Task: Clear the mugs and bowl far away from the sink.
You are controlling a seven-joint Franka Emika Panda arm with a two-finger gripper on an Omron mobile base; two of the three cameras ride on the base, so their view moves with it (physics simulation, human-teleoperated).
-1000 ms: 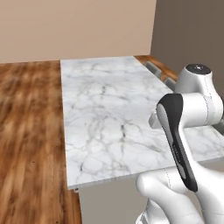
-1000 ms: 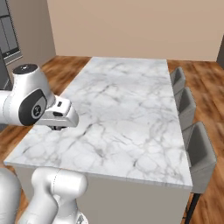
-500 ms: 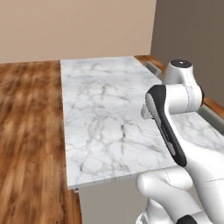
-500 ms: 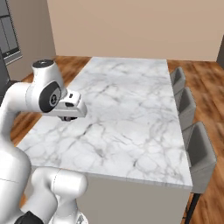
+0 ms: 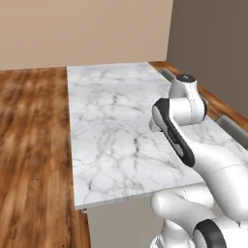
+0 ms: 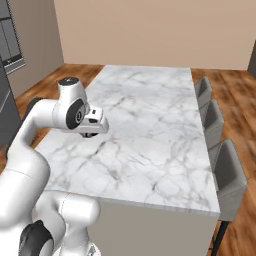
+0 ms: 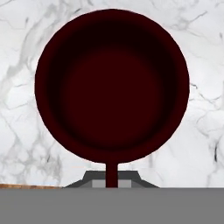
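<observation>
Arm swung further over marble island, tool at maroon pan handle

- A long counter with a white marble top with grey veins stands in the middle of the room.
- Three grey chairs stand in a row along one long side of the counter.
- The floor is brown wood.
- The far wall is plain beige.
- A dark cabinet stands beside the wall.
</observation>
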